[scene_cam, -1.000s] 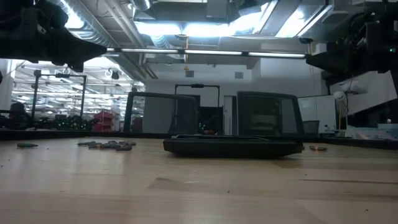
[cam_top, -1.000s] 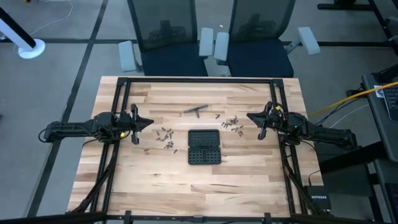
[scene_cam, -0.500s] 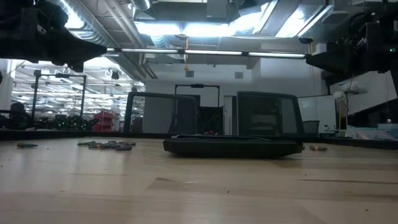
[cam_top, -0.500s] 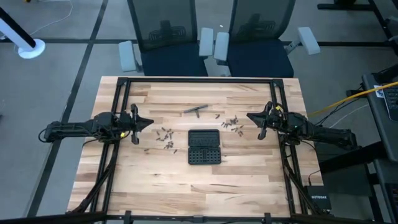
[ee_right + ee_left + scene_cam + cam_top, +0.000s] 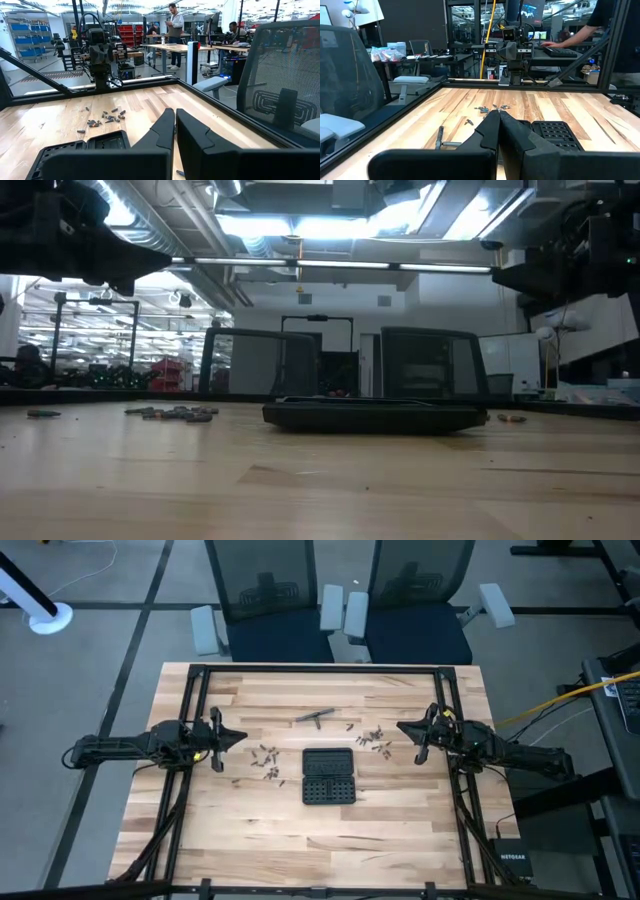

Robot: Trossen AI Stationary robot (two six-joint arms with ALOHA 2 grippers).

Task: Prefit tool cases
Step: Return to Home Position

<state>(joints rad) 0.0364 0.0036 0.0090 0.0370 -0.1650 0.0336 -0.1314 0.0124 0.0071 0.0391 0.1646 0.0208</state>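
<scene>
No movement; tool case (image 5: 329,777) hinge left-right

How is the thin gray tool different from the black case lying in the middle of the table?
The gray tool is a slim bar; the black case is a broad rectangle. The tool is one plain piece; the case lies open in two halves, showing a grid of slots. The tool lies nearer the chairs than the case. Both rest on the wooden table, held by nothing.
</scene>
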